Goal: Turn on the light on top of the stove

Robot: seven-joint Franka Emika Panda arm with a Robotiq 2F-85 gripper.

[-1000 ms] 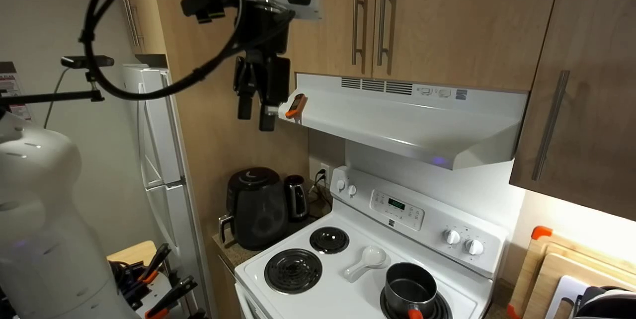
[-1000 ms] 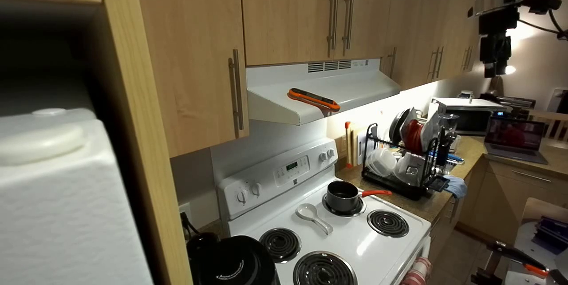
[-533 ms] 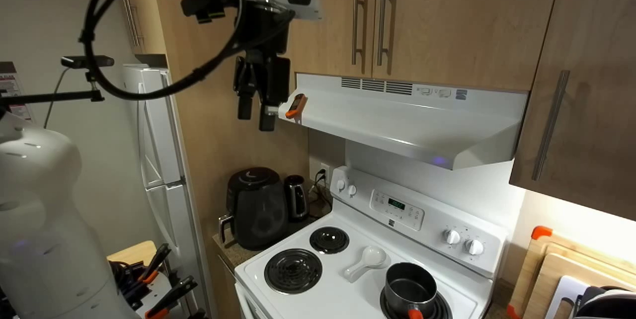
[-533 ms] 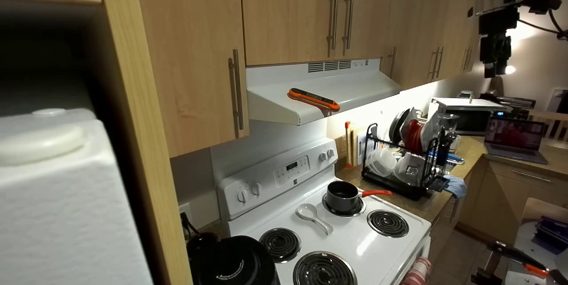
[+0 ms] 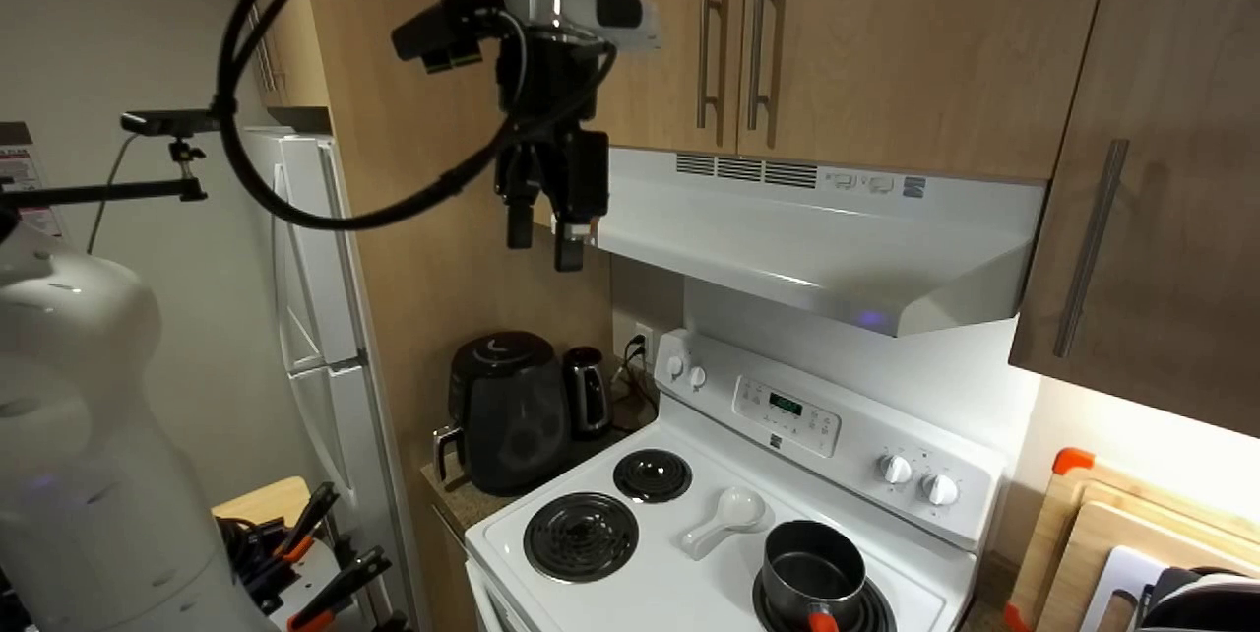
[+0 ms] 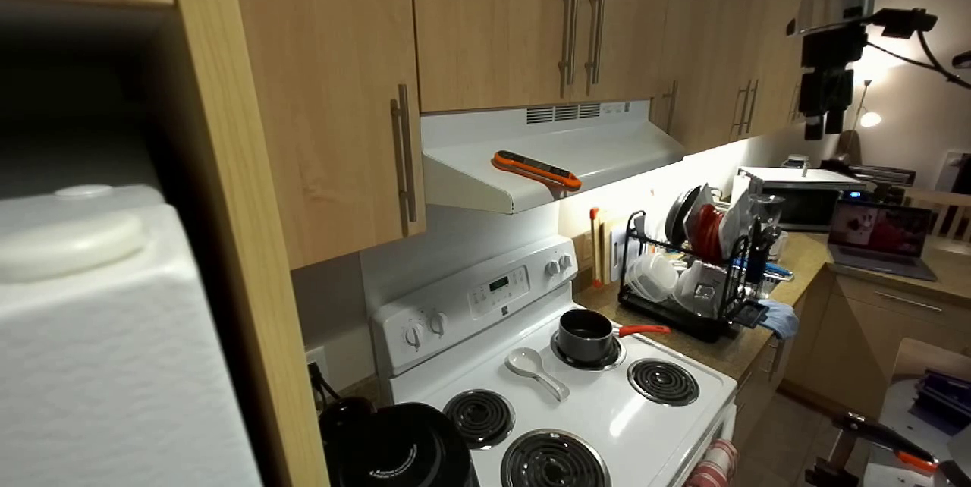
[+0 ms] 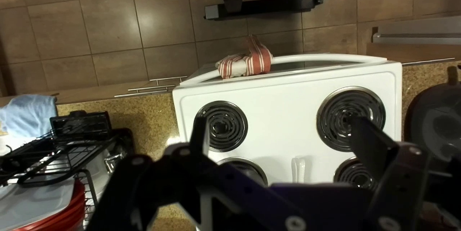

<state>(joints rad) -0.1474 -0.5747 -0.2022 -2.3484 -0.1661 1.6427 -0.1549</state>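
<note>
In an exterior view, left to right. Upper part of frame, left of centre: gripper [image 5: 543, 240], pointing down. Released: wrist view has its fingers [image 7: 199, 135] well apart, nothing between. Next, range hood [image 5: 787, 228], its left end partly hidden behind the gripper; smooth white, mounted above the stove [image 5: 679, 593]; probably thin metal, may flex if shoved. The light itself isn't visible (presumably tucked underneath). Vent slots [image 5: 745, 169] on the range hood's upper strip. Just beyond, upper right of centre: left switch [image 5: 843, 181], then right switch [image 5: 880, 184], the likely target; markings too small to tell which works the light. I judge both stiff little plastic rockers, easy to press, short in travel, slick-faced. Nothing to grip: better to bring the fingers together and push squarely on one end of the rocker; a slanted tip could skid off. Farther right, a badge [image 5: 913, 187], probably not for pressing.
</note>
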